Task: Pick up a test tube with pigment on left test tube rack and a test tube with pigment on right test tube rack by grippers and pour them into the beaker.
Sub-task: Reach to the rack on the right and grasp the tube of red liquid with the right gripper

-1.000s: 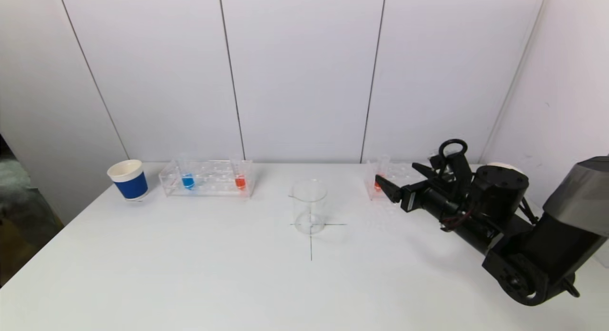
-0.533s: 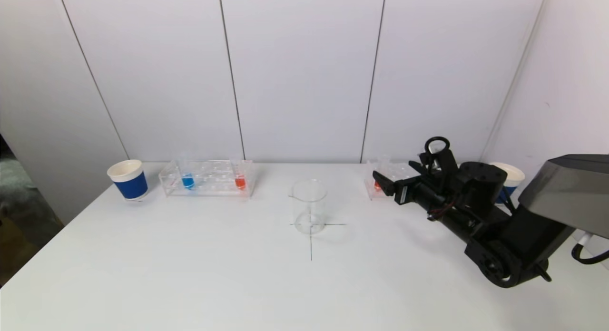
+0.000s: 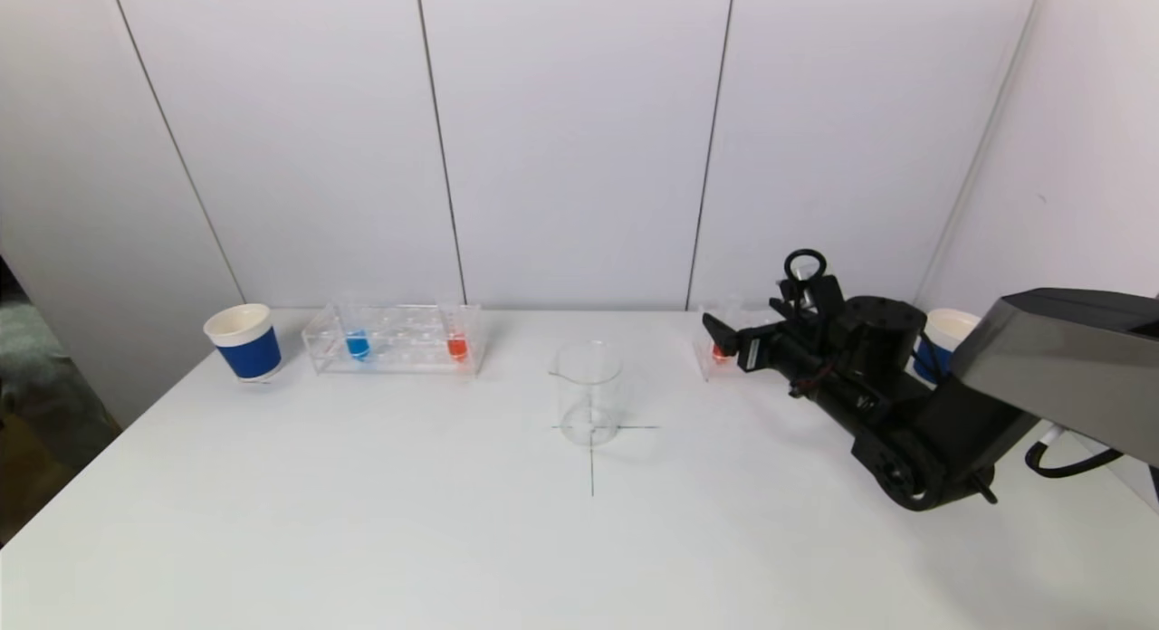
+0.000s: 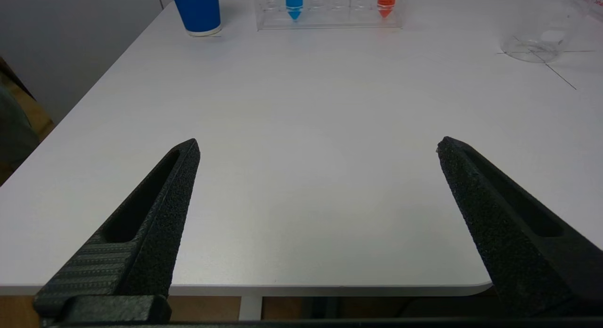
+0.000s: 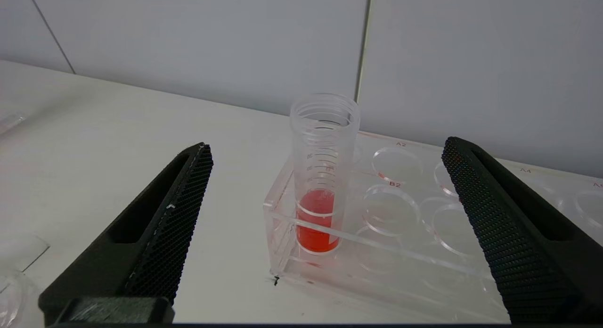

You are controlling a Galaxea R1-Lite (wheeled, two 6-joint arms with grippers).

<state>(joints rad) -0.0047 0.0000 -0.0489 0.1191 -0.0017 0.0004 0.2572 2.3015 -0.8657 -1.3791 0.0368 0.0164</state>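
The clear beaker (image 3: 589, 390) stands at the table's middle. On the left test tube rack (image 3: 394, 351) stand a blue-pigment tube (image 3: 358, 343) and a red-pigment tube (image 3: 457, 345). My right gripper (image 3: 738, 319) is open at the left end of the right test tube rack (image 3: 709, 363), most of which it hides. In the right wrist view my right gripper (image 5: 327, 144) faces a red-pigment tube (image 5: 322, 177) upright in the rack's (image 5: 400, 257) corner hole, fingers apart from it. My left gripper (image 4: 318, 146) hangs open over the table's near edge, holding nothing.
A blue paper cup (image 3: 244, 342) stands left of the left rack, and another blue cup (image 3: 937, 340) sits behind my right arm. A black cross is drawn under the beaker. The wall runs close behind both racks.
My right arm has reached farther back and left, bringing its open gripper up to the right rack's left end. The second blue cup has come into view behind it.
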